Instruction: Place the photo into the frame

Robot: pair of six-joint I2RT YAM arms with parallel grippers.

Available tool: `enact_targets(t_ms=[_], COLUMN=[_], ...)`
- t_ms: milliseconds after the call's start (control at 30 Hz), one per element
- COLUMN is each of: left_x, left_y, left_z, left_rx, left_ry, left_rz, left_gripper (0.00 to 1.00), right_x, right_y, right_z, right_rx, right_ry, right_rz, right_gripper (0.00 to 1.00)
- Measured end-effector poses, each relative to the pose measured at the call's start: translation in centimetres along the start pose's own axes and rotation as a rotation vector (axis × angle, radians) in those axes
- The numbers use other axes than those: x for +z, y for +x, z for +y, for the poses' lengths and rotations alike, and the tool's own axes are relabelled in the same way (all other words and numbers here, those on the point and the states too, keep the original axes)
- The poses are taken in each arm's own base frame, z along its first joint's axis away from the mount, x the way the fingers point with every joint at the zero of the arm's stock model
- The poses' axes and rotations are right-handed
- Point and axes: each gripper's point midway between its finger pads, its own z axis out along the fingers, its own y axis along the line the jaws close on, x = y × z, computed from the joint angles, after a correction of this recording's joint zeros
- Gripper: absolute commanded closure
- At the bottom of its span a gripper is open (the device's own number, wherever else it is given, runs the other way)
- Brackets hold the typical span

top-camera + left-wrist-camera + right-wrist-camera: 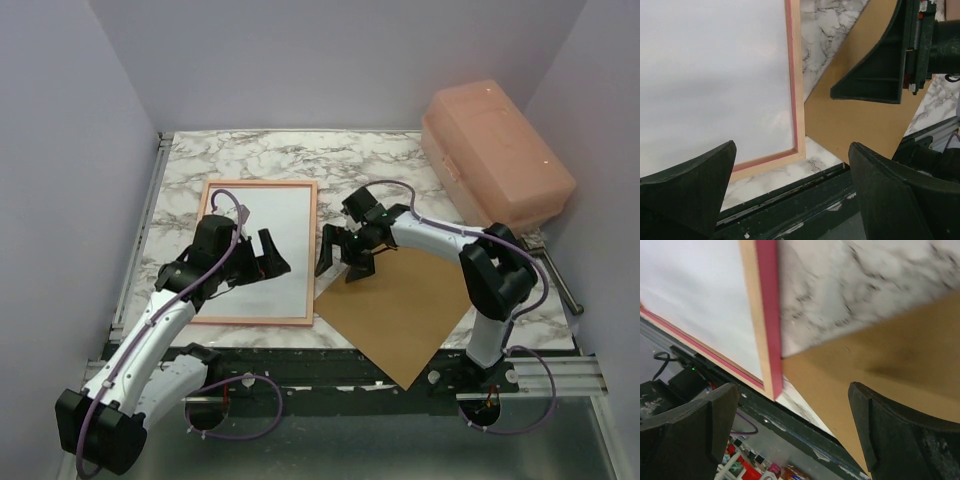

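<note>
The frame (258, 184) lies flat on the left of the marble table with its orange-tan back up and a pink inner edge. The photo (275, 215) lies inside it, white back up; its printed side is hidden. My left gripper (262, 262) hangs open and empty over the frame's right half. My right gripper (343, 262) hangs open and empty just right of the frame, over the brown board's left corner. The left wrist view shows the photo (715, 75), the frame's near right corner (796, 90) and my open gripper (792, 190). The right wrist view shows the frame (767, 315), the photo (695, 290) and my open gripper (792, 430).
A brown backing board (400, 300) lies turned like a diamond right of the frame, its near corner over the black front rail (330, 365). It also shows in both wrist views (860, 125) (890, 365). A pink plastic box (495, 150) stands at the back right. Walls close in on three sides.
</note>
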Motion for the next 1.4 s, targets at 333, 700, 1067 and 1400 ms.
enact_targets(t_ms=[333,700,1067,1400], left_x=[1.8,6.1,13.5,17.1], left_y=[2.3,4.6,5.7,7.7], left_z=[-2.6,-8.0,-8.9,-7.0], left_rx=[0.003,0.132,0.219,0.262], left_ry=[0.117,0.164,0.078,-0.005], left_rz=[0.097,0.280,0.414,0.494], left_gripper=[0.02,0.02,0.03,0.04], right_x=[-5.3,-12.2,-16.2,-15.4], right_y=[3.9,5.9,7.9,10.7], right_z=[-6.5,-12.6,-17.8,-22.7], right_rx=[0.130,0.342,0.574,0.748], right_ry=[0.105,0.241,0.411,0.535], right_rz=[-0.067,-0.249,-0.384,-0.353], right_gripper=[0.00,0.00,0.00,0.00])
